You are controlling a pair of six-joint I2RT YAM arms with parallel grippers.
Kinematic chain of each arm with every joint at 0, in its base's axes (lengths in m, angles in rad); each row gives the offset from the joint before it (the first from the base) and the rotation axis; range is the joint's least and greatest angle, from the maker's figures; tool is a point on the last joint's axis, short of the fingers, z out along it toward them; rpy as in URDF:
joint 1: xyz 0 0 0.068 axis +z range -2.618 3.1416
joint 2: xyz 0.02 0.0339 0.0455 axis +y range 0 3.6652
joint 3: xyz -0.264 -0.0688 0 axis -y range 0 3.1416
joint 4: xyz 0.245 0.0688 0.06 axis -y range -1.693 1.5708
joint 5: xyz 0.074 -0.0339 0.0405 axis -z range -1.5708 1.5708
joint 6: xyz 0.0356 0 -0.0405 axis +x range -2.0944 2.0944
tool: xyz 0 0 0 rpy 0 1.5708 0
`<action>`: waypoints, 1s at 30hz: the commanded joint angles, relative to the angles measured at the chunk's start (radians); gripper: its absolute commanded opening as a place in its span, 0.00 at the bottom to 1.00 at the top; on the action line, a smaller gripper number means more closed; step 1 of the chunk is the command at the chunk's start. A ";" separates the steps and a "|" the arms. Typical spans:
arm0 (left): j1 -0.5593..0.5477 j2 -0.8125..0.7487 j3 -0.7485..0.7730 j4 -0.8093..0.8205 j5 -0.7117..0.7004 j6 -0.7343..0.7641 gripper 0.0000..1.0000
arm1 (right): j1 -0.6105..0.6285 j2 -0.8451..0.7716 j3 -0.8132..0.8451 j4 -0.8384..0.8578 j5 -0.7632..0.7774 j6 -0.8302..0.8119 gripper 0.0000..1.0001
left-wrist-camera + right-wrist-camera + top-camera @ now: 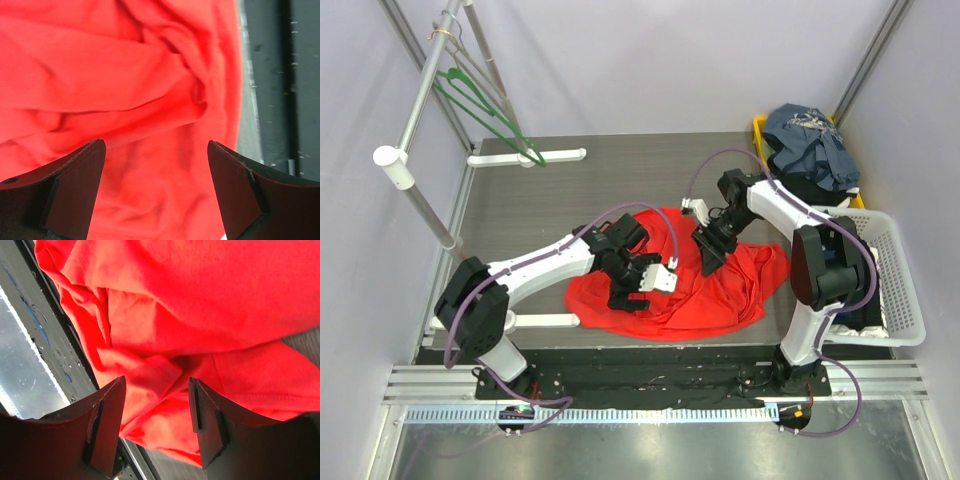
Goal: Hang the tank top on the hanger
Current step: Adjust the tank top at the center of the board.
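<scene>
Left end effector (pixel 156 150) and right end effector (pixel 156 385) are both released; pinching the bunched tank top (pixel 730 280) may catch several layers

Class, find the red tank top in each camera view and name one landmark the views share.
Top external: tank top, middle of table, near side.
Left wrist: fills left and centre.
Right wrist: fills top and right.
Shared landmark: the table's dark near edge beside the fabric.

Pale lilac walls (pixel 640 60); dark wood-grain table (pixel 620 180); metal rack (pixel 417 100) left.
</scene>
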 commanded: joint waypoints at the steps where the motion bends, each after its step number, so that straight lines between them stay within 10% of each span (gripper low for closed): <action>1: -0.030 -0.006 0.000 -0.067 0.080 0.047 0.88 | 0.000 -0.009 0.003 0.029 -0.072 0.014 0.61; 15: -0.118 0.071 -0.029 -0.046 0.054 0.036 0.60 | 0.000 -0.015 -0.039 0.069 -0.023 0.035 0.12; 21: -0.125 0.096 -0.023 -0.020 0.039 0.011 0.43 | 0.000 -0.027 -0.042 0.070 -0.012 0.040 0.06; 25: -0.124 0.114 -0.020 0.002 0.031 -0.005 0.14 | -0.002 -0.035 -0.050 0.073 -0.010 0.041 0.02; 30: -0.125 0.129 -0.017 0.017 0.025 -0.016 0.08 | -0.002 -0.045 -0.056 0.077 -0.003 0.040 0.01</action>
